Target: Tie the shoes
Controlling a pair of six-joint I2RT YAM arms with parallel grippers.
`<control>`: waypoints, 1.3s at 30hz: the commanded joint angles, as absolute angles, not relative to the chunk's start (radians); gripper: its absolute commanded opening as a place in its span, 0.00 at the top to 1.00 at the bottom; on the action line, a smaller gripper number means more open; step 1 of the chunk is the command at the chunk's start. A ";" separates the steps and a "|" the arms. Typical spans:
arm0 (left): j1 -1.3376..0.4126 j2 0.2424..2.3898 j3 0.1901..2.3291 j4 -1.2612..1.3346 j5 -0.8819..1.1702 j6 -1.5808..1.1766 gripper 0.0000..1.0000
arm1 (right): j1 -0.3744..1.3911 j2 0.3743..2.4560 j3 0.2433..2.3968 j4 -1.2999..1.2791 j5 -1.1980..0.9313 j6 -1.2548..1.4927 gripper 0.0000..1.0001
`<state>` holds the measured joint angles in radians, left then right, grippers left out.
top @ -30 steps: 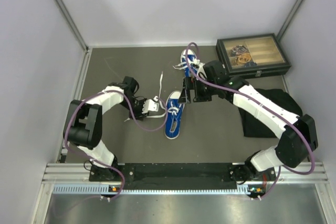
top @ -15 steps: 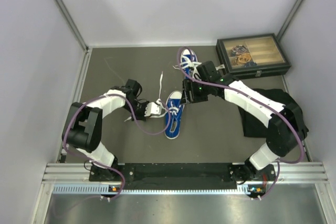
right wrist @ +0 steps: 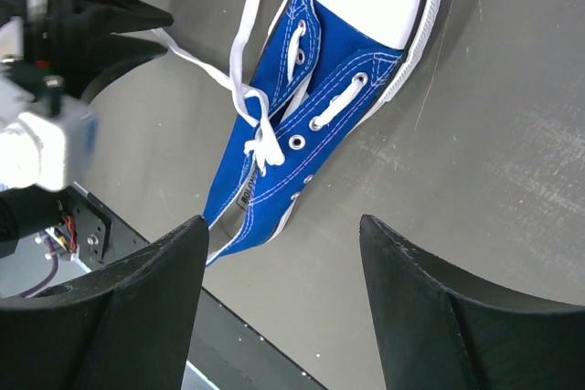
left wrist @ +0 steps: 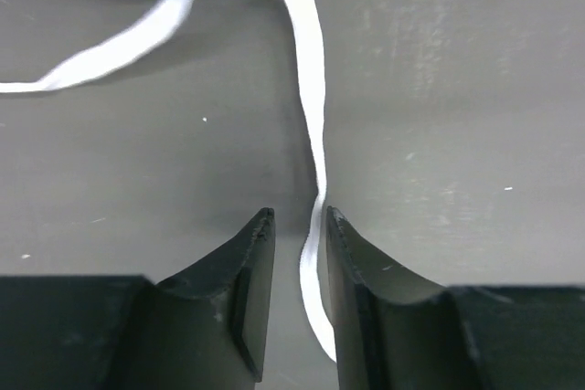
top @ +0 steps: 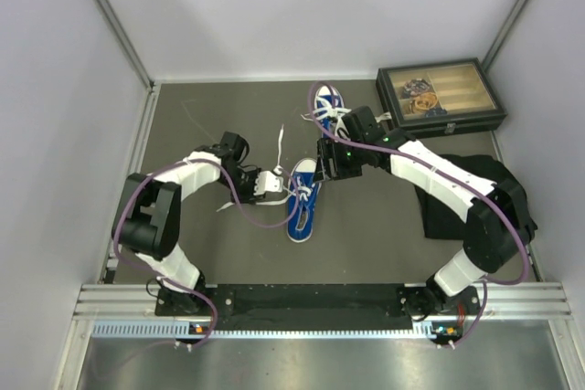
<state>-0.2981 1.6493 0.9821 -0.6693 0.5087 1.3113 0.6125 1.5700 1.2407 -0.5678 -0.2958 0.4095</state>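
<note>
One blue sneaker lies mid-table, white toe cap pointing away from the arm bases, its laces loose. The second sneaker lies farther back, partly hidden by the right arm. My left gripper is just left of the near sneaker. In the left wrist view its jaws stand narrowly apart with a white lace running between them, against the right finger. My right gripper hovers by the near sneaker's toe. It is partly open and empty, looking down on that sneaker.
A dark glass-lidded box stands at the back right. A black cloth lies under the right arm. A loose lace end trails behind the near sneaker. White walls close in the table on three sides.
My left gripper has barely moved beside the near sneaker, around a lace. My right arm came down slightly over the sneaker's toe.
</note>
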 commanded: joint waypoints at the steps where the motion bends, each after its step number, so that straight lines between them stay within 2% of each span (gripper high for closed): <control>1: -0.299 1.686 0.993 -0.653 0.468 1.388 0.69 | 0.606 1.555 1.278 -0.542 -0.298 0.388 0.33; 3: -0.299 1.692 0.980 -0.652 0.449 1.411 0.74 | 0.606 1.560 1.278 -0.540 -0.301 0.387 0.33; 4: -0.299 1.690 0.976 -0.655 0.446 1.416 0.84 | 0.607 1.563 1.282 -0.537 -0.302 0.388 0.33; 7: -0.299 1.678 0.988 -0.690 0.489 1.410 1.00 | 0.607 1.581 1.293 -0.529 -0.319 0.385 0.34; 12: -0.317 1.595 1.029 -0.735 0.688 1.290 1.00 | 0.607 1.621 1.307 -0.488 -0.357 0.385 0.39; 14: -0.322 1.560 1.035 -0.710 0.750 1.183 1.00 | 0.609 1.646 1.313 -0.474 -0.376 0.387 0.43; 19: -0.337 1.505 0.999 -0.570 0.917 0.913 1.00 | 0.607 1.687 1.318 -0.427 -0.434 0.396 0.45; 23: -0.364 1.460 0.913 -0.282 0.927 0.610 1.00 | 0.607 1.729 1.330 -0.413 -0.462 0.406 0.49; 27: -0.380 1.444 0.830 -0.105 0.882 0.428 1.00 | 0.609 1.752 1.348 -0.414 -0.472 0.407 0.51; 39: -0.388 1.447 0.792 -0.031 0.847 0.308 1.00 | 0.621 1.802 1.368 -0.429 -0.474 0.382 0.54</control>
<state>-0.3817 1.4704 0.7929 -0.1070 0.8398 0.3672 0.6128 1.7779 1.3117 -0.4549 -0.4652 0.4023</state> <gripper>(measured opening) 0.009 0.468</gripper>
